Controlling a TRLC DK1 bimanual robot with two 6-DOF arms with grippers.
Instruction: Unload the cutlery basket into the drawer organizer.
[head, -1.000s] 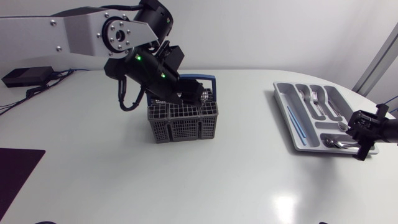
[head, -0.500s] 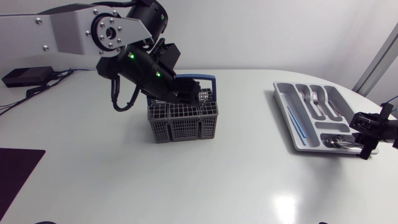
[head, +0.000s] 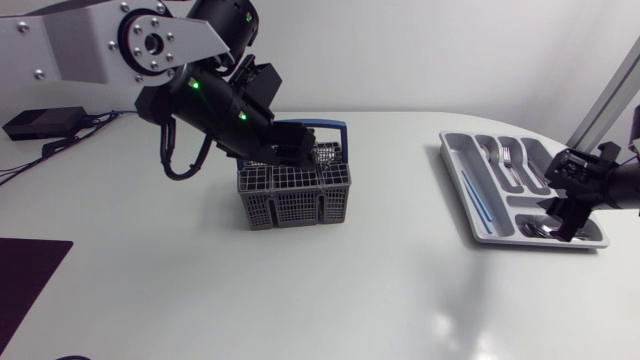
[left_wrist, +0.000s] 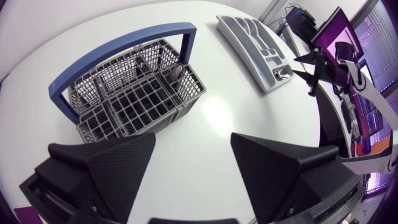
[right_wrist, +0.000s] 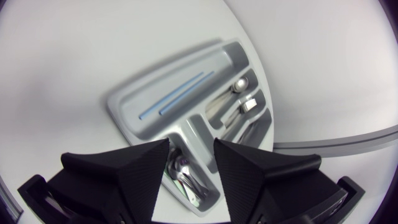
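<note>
The grey cutlery basket (head: 295, 192) with a blue handle (head: 322, 127) stands mid-table, some metal cutlery (head: 326, 152) in its back right corner. My left gripper (head: 287, 147) hovers over the basket's back left, open and empty; in the left wrist view the basket (left_wrist: 134, 93) lies ahead of the gripper (left_wrist: 193, 162). The grey drawer organizer (head: 470, 190) sits at the right and holds forks (head: 507, 158), spoons (head: 538, 229) and blue sticks (head: 478, 200). My right gripper (head: 563, 208) hangs open above the spoon compartment (right_wrist: 186, 177), nothing between its fingers (right_wrist: 124, 168).
A black pad (head: 25, 275) lies at the table's left front edge. A dark box (head: 45, 122) with cables sits at the back left. Bare white tabletop (head: 400, 270) spreads between basket and organizer.
My right gripper has opened and lifted a little over the organizer's spoon compartment. The left gripper has barely moved and still hovers over the basket.
</note>
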